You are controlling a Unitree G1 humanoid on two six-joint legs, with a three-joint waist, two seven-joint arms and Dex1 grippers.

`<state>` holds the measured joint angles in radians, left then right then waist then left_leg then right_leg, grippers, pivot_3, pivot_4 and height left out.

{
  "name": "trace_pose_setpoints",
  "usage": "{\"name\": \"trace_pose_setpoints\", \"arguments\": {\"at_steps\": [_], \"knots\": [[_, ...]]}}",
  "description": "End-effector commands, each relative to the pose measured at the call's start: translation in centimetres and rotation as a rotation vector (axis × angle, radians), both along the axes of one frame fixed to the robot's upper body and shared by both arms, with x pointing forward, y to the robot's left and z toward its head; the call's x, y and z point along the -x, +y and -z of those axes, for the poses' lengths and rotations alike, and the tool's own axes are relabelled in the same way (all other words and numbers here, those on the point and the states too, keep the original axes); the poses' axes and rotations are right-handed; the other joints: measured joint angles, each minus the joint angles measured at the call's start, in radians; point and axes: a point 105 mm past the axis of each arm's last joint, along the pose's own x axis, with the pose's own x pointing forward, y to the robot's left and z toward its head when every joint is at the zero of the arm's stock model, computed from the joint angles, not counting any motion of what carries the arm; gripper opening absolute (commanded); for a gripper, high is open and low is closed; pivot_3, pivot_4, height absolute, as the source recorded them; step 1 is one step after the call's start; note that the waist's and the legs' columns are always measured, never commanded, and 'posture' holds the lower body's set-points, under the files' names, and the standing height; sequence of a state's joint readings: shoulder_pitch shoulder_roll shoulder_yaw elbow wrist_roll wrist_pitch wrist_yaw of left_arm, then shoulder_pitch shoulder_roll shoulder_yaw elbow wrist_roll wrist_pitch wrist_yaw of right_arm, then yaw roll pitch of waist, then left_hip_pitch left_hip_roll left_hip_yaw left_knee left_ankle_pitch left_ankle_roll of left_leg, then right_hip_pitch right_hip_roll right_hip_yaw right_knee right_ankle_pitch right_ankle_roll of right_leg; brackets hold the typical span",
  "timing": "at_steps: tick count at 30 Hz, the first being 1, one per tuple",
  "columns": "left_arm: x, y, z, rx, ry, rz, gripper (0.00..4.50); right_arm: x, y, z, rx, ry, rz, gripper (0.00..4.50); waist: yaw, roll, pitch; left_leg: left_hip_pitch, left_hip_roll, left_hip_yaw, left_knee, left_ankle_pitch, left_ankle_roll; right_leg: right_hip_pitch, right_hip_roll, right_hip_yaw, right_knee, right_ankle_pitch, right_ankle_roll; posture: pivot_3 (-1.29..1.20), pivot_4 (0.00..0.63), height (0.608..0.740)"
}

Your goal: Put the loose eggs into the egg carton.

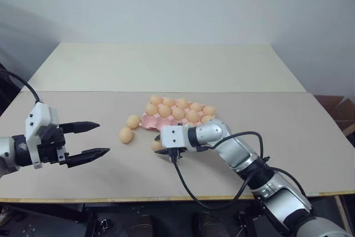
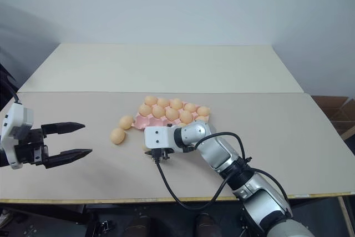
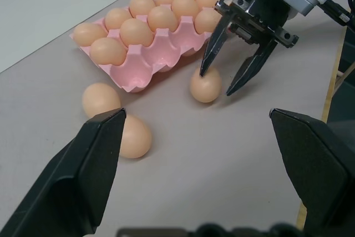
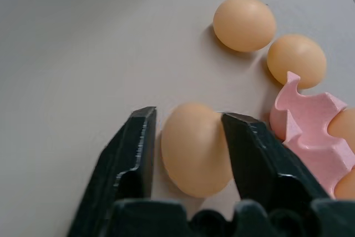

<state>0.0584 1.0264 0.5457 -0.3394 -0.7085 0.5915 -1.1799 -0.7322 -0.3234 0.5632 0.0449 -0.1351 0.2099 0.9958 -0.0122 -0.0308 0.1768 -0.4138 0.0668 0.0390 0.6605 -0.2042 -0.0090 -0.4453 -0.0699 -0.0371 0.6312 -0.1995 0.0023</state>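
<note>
Straddling one of the loose pale orange-tan eggs (image 4: 195, 148), the right gripper (image 3: 228, 73) has its two black fingers down on either side of it, right by the near-left corner of the flat pink moulded egg carton (image 1: 148, 120). In the right wrist view one finger (image 4: 252, 154) looks pressed against the egg's side while the other has a thin sliver of table showing between it and the shell — so the jaws are partly parted around the egg and I can't tell if it's really clamped. The egg sits on the beige tabletop (image 1: 249, 109), not lifted.

Two more loose eggs lie just left of the carton — one (image 1: 132, 121) close beside its edge, the other (image 1: 126, 135) a bit nearer the robot and almost touching the first. The straddled one is nearer the robot than both, just off the carton's front edge.

The carton is around the middle of the table, most of its cups filled with matching eggs, with empty cups visible along the near edge.

The left gripper (image 1: 91, 139) hovers well off to the left above the table, fingers spread wide with nothing between them, pointed toward the eggs.

A black cable (image 1: 188, 190) loops down from the right wrist across the table's front edge.
</note>
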Motion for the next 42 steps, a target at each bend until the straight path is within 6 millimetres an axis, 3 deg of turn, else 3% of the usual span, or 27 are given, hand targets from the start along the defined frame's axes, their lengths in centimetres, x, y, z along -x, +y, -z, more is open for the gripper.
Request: {"name": "trace_pose_setpoints", "arguments": {"at_steps": [1, 13, 16, 19, 26, 30, 34, 37, 38, 42], "knots": [[0.2, 0.1, -0.9, -0.017, -0.042, -0.001, 4.5, 0.0, 0.2, -0.9, -0.036, -0.03, -0.021, 3.32, 0.0, 0.0, 0.0, 0.0, 0.0, 0.0, 0.0, 0.0, 0.0, 0.0, 0.0, 0.0, 0.0, 0.0, 0.0, 0.0, 0.15, 0.74], [0.5, 0.2, -0.6, -0.016, -0.037, -0.005, 4.5, -0.9, 1.5, 0.6, -0.004, -0.039, 0.02, 3.32, -0.002, 0.0, 0.0, 0.0, 0.0, 0.0, 0.0, 0.0, 0.0, -0.001, 0.0, 0.0, 0.0, 0.0, 0.0, 0.0, 0.15, 0.74], [0.6, 0.2, -0.6, -0.017, -0.037, -0.006, 4.5, -0.9, 1.4, 0.9, 0.002, -0.037, 0.025, 2.8, -0.001, 0.0, 0.0, -0.001, 0.0, 0.0, 0.0, 0.0, 0.0, -0.001, 0.0, 0.0, 0.0, 0.0, 0.0, 0.0, 0.15, 0.74], [0.7, 0.3, -0.6, -0.019, -0.036, -0.008, 4.5, -0.6, 1.0, 0.3, -0.019, -0.031, 0.017, 1.95, -0.001, 0.0, 0.0, -0.001, 0.0, 0.0, 0.0, 0.0, 0.0, -0.002, 0.0, 0.001, 0.0, 0.0, 0.0, 0.0, 0.15, 0.74], [0.8, 0.4, -0.7, -0.02, -0.038, -0.011, 4.5, -0.4, -0.2, -3.4, -0.15, 0.003, 0.062, 1.74, -0.001, 0.0, 0.0, -0.001, 0.0, 0.0, 0.0, 0.0, 0.0, -0.002, 0.0, 0.001, 0.001, 0.0, 0.0, 0.0, 0.15, 0.74], [0.8, 0.5, -0.7, -0.022, -0.037, -0.015, 4.5, -2.4, -2.2, -5.1, -0.178, -0.045, 0.184, 1.74, -0.001, 0.0, 0.0, -0.001, 0.0, 0.001, 0.0, 0.0, 0.0, -0.002, 0.0, 0.001, 0.001, 0.0, -0.001, 0.0, 0.15, 0.74], [0.8, 0.4, -0.7, -0.02, -0.036, -0.011, 4.5, -5.0, -3.8, -4.9, -0.143, -0.081, 0.314, 1.74, -0.001, 0.0, 0.0, -0.001, 0.0, 0.001, 0.0, 0.0, 0.0, -0.003, 0.0, 0.001, 0.001, 0.0, -0.003, 0.0, 0.15, 0.74], [0.7, 0.4, -0.7, -0.02, -0.036, -0.01, 4.5, -5.8, -4.2, -4.7, -0.132, -0.085, 0.356, 1.74, -0.002, 0.0, 0.0, -0.001, 0.001, 0.002, 0.0, 0.0, 0.0, -0.004, 0.0, 0.001, 0.001, 0.0, -0.003, 0.0, 0.15, 0.74], [0.7, 0.4, -0.7, -0.02, -0.037, -0.01, 4.5, -5.8, -4.2, -4.8, -0.137, -0.083, 0.357, 2.42, -0.002, 0.0, 0.0, -0.001, 0.001, 0.002, -0.001, 0.0, 0.0, -0.004, 0.001, 0.001, 0.001, 0.0, -0.002, 0.0, 0.15, 0.74], [0.7, 0.4, -0.7, -0.021, -0.036, -0.009, 4.5, -5.3, -4.1, -5.5, -0.171, -0.079, 0.339, 3.55, -0.003, 0.0, 0.0, -0.004, 0.001, 0.004, -0.001, 0.0, 0.0, -0.008, 0.002, 0.005, 0.001, 0.0, -0.002, 0.0, 0.15, 0.74]]}}
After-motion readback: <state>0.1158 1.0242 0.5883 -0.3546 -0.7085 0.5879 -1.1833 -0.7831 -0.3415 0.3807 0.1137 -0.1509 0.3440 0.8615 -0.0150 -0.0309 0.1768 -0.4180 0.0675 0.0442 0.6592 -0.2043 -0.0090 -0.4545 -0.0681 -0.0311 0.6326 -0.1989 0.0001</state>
